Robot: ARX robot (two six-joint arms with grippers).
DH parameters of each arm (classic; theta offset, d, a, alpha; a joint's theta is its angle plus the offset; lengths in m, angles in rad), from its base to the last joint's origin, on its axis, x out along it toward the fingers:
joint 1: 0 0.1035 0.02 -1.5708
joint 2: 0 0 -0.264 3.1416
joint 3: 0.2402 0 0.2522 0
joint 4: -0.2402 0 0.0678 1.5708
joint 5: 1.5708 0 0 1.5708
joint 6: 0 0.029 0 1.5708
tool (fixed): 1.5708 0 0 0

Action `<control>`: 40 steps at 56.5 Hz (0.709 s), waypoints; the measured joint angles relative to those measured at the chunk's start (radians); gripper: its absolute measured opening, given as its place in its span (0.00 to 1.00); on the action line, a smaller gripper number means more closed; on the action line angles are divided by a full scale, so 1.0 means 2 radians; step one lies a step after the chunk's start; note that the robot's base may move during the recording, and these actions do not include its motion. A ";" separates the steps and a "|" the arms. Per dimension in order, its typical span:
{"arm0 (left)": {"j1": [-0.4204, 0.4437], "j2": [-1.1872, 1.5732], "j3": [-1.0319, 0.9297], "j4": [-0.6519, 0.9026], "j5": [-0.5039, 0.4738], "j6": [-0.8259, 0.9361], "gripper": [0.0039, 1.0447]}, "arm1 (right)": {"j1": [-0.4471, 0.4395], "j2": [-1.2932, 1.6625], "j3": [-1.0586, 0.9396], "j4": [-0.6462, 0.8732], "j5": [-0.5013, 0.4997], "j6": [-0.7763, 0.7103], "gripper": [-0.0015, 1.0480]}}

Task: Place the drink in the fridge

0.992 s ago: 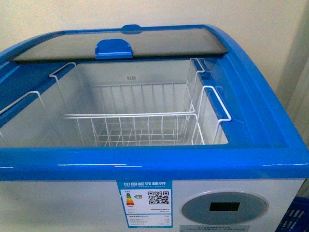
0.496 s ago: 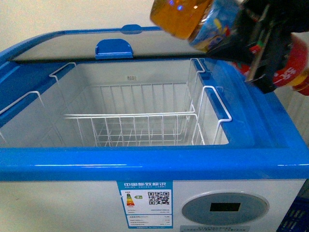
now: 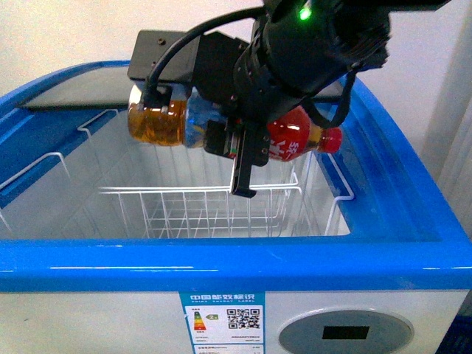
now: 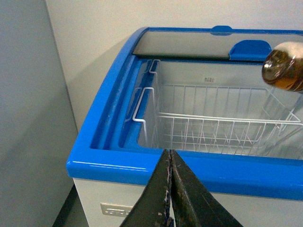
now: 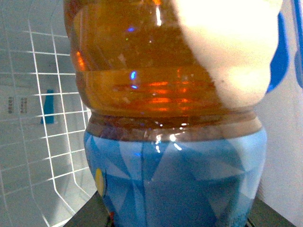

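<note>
The right gripper (image 3: 240, 158) had its jaws clamped round the bottle (image 3: 221, 127), which hung sideways above the open fridge (image 3: 221, 258), probably so it could lie flat in the basket (image 3: 199, 203). The left gripper (image 4: 170, 189), jaws together, waited outside the rim.

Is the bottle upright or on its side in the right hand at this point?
On its side: the bottle lies roughly level in the right hand, red cap toward the fridge's right wall, amber base to the left, above the wire basket.
</note>
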 joint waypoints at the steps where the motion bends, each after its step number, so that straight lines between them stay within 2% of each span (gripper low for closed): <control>1: 0.000 -0.004 0.000 -0.004 0.000 0.000 0.02 | 0.001 0.006 0.003 0.000 0.002 -0.002 0.36; 20: 0.000 -0.068 0.000 -0.067 0.000 0.000 0.02 | 0.004 0.076 0.048 -0.001 0.029 -0.004 0.36; 40: 0.000 -0.106 0.000 -0.105 0.000 0.000 0.02 | 0.016 0.088 0.038 0.050 0.034 -0.014 0.36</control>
